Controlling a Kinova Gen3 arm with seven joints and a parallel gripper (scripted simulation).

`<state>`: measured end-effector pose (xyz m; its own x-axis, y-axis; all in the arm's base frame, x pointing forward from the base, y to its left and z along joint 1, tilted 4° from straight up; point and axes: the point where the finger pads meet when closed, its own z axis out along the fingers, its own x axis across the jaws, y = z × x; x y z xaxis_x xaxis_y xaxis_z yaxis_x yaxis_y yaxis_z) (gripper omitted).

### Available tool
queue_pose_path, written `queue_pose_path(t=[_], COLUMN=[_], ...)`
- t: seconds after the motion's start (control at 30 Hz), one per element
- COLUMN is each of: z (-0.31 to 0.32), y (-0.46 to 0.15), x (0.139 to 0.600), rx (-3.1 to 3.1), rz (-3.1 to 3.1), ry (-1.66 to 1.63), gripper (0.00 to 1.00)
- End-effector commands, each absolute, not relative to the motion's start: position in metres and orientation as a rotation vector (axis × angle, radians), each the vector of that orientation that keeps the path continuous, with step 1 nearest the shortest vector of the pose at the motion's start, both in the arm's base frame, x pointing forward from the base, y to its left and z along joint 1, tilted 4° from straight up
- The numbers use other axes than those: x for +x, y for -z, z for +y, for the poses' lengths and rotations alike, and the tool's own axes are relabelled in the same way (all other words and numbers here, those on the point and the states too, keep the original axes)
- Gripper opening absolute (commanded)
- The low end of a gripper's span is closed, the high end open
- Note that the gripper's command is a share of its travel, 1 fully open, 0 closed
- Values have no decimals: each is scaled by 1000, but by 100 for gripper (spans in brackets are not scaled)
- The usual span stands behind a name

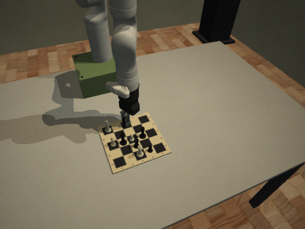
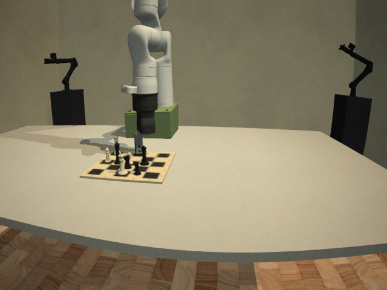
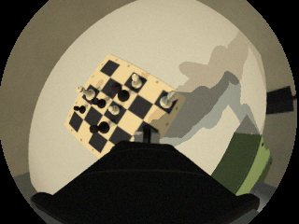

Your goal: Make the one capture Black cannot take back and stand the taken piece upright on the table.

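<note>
My black two-finger gripper (image 1: 126,122) is down at the far edge row of the tan-and-black chequered chess board (image 1: 162,153), fingers clenched on smth small; the piece itself is hidden betw. the fingers in every view, so colour and type I can't tell; wrist view shows only a dark sliver there.

Progress, as I judge it: early; grasp made, nothing lifted clear yet; no piece stands on the grey table top (image 1: 221,98) off the board, so the capture isn't completed.

Rest of the board: tall white piece (image 1: 106,126) at the left far corner area, small white pawn-like piece (image 1: 112,142) nearer, tall black piece (image 1: 122,139) just beside it, small white piece (image 1: 131,137) mid-board, tall black piece (image 1: 142,133) to its right, black piece (image 1: 136,143) centre, white piece (image 1: 139,151) and small black pawn (image 1: 149,149) nearest row; all upright.

Left to do: lift w/o knocking neighbours, finish the capture, stand the taken piece upright on the table; check bases sit inside squares.
</note>
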<state>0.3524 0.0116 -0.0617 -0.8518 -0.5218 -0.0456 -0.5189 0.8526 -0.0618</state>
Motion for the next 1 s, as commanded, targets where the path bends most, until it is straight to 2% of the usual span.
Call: queue_pose_path(t=[0.0,0.97], z=[12,12], y=[61,58], x=[353,353], rx=[-833,-834], rz=[2964,2964], ry=[73,73], gripper=[0,0])
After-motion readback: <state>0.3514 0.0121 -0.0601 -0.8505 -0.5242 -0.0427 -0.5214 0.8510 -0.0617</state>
